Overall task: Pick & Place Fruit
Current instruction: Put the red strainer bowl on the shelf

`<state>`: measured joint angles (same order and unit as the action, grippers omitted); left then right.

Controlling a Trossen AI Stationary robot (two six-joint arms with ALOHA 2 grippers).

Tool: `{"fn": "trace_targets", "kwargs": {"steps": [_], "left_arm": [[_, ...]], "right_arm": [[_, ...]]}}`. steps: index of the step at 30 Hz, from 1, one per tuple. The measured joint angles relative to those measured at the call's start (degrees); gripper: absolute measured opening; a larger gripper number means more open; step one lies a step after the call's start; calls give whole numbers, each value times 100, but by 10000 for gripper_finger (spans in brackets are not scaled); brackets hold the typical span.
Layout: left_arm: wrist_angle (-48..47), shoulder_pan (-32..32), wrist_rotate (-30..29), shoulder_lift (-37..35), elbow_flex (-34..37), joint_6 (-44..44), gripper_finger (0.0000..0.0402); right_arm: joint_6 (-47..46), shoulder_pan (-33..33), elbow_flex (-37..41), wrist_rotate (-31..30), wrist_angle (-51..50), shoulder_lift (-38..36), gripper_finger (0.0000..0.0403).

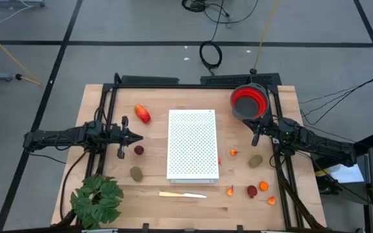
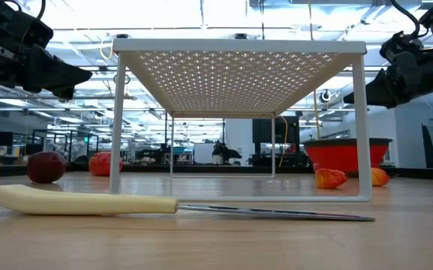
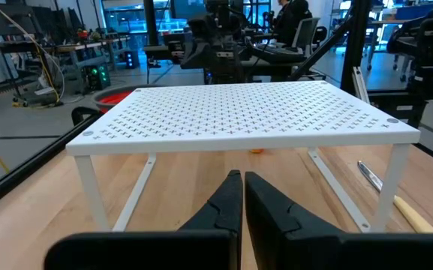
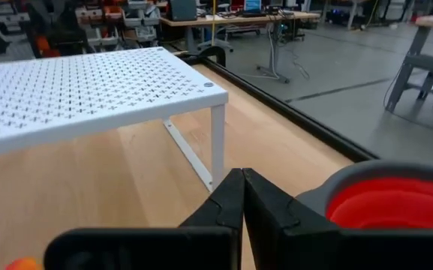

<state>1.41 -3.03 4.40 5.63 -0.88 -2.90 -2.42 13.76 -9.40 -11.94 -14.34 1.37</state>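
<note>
A white perforated metal rack [image 1: 192, 144] on thin legs stands mid-table on pale wood. The fruit [image 1: 142, 114], small glossy toy pieces, lies scattered around the rack: a red-orange oblong, dark red ball and olive oval to its left, more pieces to its right. The left gripper [image 3: 242, 201] hovers left of the rack, clenched and empty; the right gripper [image 4: 242, 197], right of it, likewise.

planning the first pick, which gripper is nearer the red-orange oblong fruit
Left. The left gripper hovers just beside the red-orange oblong fruit; the right gripper sits across the white rack.
</note>
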Motion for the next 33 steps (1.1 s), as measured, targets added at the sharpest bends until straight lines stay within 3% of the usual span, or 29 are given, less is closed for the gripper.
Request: {"fn": "trace_targets", "kwargs": {"steps": [14, 18, 24, 33], "left_arm": [[-2, 0, -31, 0, 2, -290, 19], [-2, 0, -41, 0, 2, -760, 19], [-2, 0, -44, 0, 2, -551, 19], [0, 0, -44, 0, 2, -566, 19]], "right_arm": [[273, 0, 4, -136, 44, 0, 4], [-263, 1, 36, 11, 455, 0, 4], [-1623, 0, 34, 5, 1202, 0, 4], [-1842, 2, 23, -24, 2619, 0, 4]]}}
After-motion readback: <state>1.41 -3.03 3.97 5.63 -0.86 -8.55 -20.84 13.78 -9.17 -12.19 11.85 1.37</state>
